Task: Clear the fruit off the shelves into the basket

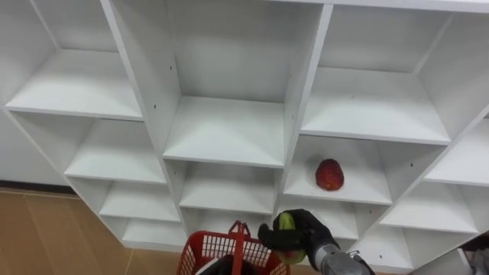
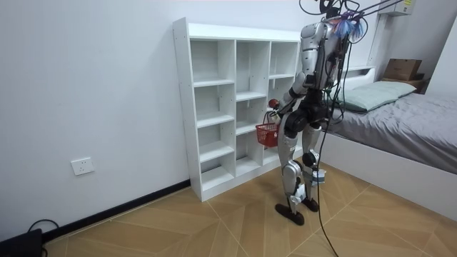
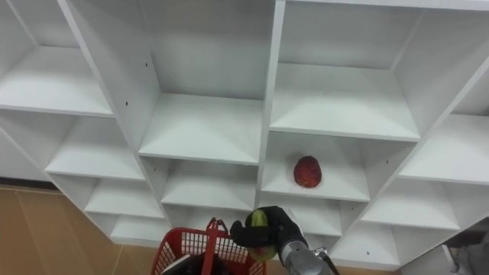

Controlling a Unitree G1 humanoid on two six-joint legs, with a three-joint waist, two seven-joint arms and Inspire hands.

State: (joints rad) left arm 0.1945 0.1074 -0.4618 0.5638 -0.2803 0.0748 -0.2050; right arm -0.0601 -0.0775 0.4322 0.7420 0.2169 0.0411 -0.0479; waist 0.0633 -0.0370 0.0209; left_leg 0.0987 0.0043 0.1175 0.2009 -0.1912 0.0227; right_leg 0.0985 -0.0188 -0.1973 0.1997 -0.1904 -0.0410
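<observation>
Left eye view: green fruit is gripped by the right hand at the red basket's right rim, where it could be spilled if released early.

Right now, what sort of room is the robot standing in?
Most likely a bedroom: a bed with grey bedding and a pillow stands behind the robot, and a white shelf unit stands against the wall.
</observation>
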